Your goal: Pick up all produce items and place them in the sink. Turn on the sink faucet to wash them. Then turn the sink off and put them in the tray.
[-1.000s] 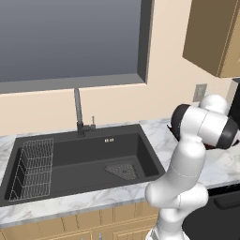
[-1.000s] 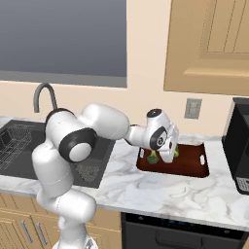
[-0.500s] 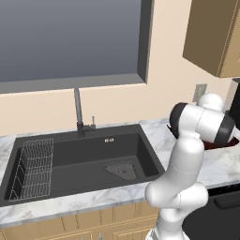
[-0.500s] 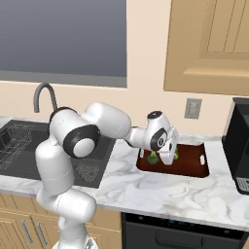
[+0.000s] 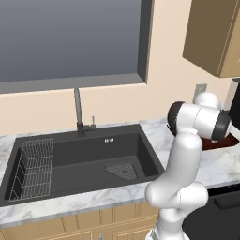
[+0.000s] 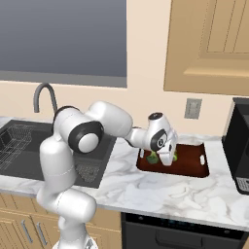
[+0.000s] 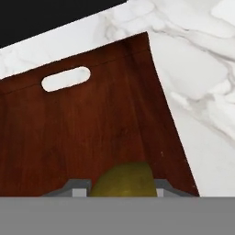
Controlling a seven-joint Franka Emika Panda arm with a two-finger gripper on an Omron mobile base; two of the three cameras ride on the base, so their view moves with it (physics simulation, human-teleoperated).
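Well, the gripper (image 6: 165, 158) holds the round fruit (image 7: 123, 180) over the tray (image 6: 192, 165); released high, it might roll off.

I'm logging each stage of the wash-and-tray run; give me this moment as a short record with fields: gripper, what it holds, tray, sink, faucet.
gripper: over the tray, jaws closed on a round fruit
held item: lime-green fruit between the jaws, above the tray's surface
tray: reddish-brown tray on the marble counter, right of the sink; something green beside the gripper
sink: black sink, wire rack at its left end, no produce visible inside
faucet: dark faucet behind the basin, no water visible
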